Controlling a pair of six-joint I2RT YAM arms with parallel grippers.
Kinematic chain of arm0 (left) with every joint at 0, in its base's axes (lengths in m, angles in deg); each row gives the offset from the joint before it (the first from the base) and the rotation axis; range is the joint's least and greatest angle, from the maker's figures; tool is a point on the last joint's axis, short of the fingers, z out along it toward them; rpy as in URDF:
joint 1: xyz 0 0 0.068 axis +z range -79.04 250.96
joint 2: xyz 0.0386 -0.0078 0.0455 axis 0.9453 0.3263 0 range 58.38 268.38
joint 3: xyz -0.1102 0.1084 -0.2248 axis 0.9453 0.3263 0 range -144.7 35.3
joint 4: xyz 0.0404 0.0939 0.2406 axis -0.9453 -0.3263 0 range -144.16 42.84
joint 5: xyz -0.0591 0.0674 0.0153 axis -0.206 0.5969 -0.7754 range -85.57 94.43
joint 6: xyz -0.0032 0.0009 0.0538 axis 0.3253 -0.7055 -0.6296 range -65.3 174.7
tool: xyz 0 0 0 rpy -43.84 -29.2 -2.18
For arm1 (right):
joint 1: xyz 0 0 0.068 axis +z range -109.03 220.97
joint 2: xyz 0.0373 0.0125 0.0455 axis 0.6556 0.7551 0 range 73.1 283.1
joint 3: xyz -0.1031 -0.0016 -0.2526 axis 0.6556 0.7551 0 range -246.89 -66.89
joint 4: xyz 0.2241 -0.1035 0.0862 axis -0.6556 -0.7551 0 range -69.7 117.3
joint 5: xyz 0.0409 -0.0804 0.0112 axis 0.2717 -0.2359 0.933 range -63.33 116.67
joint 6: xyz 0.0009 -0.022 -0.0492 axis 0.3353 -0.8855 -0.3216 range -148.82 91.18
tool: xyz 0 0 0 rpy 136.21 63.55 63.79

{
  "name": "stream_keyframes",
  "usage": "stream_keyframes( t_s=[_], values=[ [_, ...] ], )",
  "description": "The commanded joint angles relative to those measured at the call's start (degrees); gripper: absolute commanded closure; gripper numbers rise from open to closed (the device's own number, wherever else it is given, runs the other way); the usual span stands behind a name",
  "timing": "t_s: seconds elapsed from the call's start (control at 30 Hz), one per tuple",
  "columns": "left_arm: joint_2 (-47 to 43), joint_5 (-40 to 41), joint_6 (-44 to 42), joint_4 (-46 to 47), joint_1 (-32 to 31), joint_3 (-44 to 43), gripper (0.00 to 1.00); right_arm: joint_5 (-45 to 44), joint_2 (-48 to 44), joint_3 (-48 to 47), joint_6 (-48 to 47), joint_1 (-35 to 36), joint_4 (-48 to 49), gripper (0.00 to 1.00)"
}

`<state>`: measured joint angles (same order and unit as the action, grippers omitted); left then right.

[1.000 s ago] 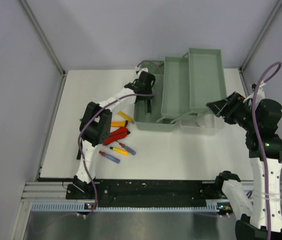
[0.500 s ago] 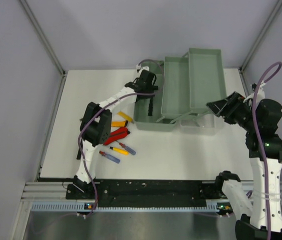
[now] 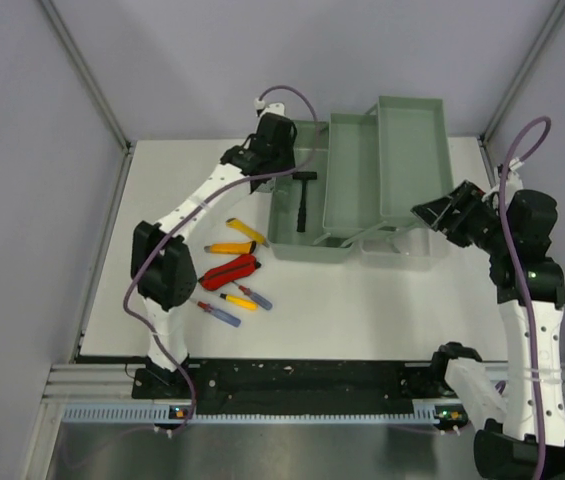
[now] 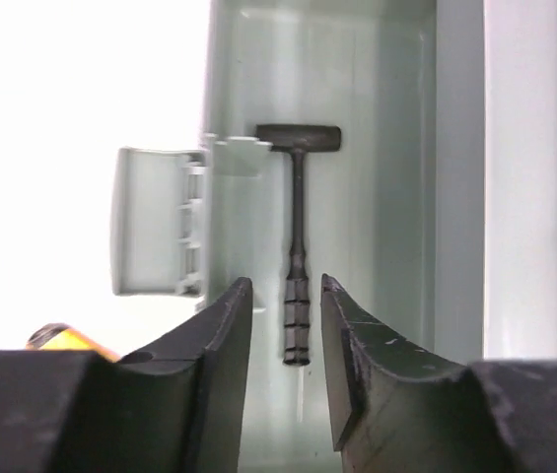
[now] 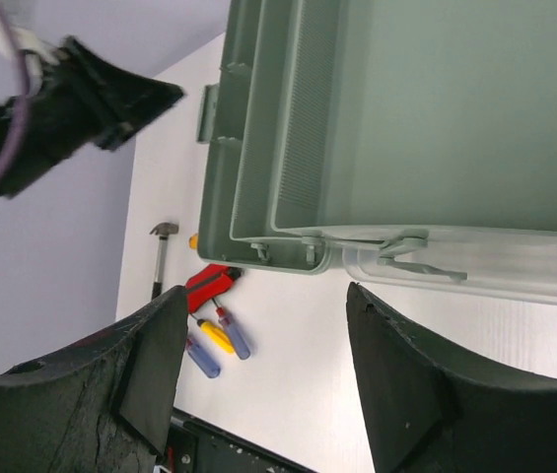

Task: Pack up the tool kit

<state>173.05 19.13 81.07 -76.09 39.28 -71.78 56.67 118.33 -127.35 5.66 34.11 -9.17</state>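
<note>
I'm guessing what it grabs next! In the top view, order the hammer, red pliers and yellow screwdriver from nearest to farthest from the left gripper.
From the left gripper:
1. hammer, inside the toolbox.
2. red pliers, on the table.
3. yellow screwdriver, just beyond them.

We see a white tabletop (image 3: 362, 310) boxed in by pale lilac walls (image 3: 222, 70), a grey strut (image 3: 84, 72) at the back corner, and a black strip (image 3: 302, 377) and ribbed metal rail (image 3: 292, 411) along the near edge.
</note>
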Motion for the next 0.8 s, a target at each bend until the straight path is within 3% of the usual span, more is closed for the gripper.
stream_keyframes(
  t_s=[0.0, 0.2, 0.37, 0.6, 0.77],
  values=[
    [-10.6, 5.9, -1.9, -6.7, 3.6, 3.1, 0.57, -1.0, 1.7, -4.2, -2.8, 0.7, -2.0, 0.36],
    [-24.8, 6.4, 0.8, -7.2, 11.8, 22.4, 0.35, -3.5, 4.5, -8.7, -6.2, 0.7, -7.9, 0.38],
    [-31.3, 10.3, 3.2, -6.8, 19.6, 36.1, 0.23, -2.7, 3.9, -8.9, -6.0, 0.7, -7.8, 0.37],
    [-27.3, 10.5, 4.7, -2.6, 24.3, 46.9, 0.18, -2.4, 3.1, -7.9, -5.9, 0.7, -7.8, 0.37],
    [-22.3, 8.9, 5.2, 1.3, 26.5, 48.9, 0.19, -2.4, 2.0, -7.2, -5.8, 0.7, -7.8, 0.37]
  ],
)
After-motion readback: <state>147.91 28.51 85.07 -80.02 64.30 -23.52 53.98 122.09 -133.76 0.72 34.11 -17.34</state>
